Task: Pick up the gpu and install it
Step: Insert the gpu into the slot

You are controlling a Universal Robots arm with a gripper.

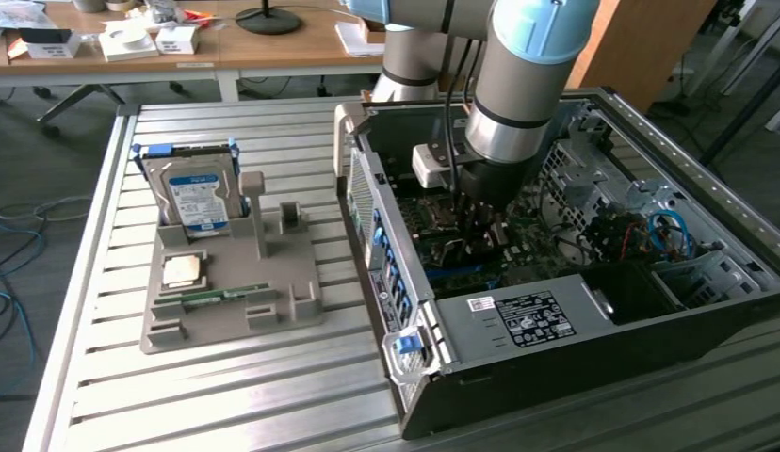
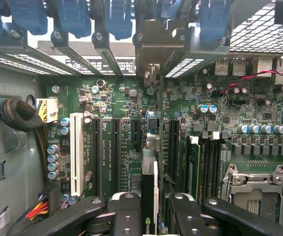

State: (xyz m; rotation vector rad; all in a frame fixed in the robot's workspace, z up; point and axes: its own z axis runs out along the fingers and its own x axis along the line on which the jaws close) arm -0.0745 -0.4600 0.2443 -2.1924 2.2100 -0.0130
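Black two-finger gripper stands part-open, clamped on the thin dark gpu card, held edge-on over the green motherboard slots. Open dark-grey metal computer case occupies the exterior view's right. Grey plastic parts tray lies centre-left, carrying a blue-labelled silver hard drive.

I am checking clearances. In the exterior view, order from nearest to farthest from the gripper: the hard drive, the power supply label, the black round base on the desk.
From the gripper:
1. power supply label, inside the case
2. hard drive, grey holder, exterior view's left
3. black round base, far desk
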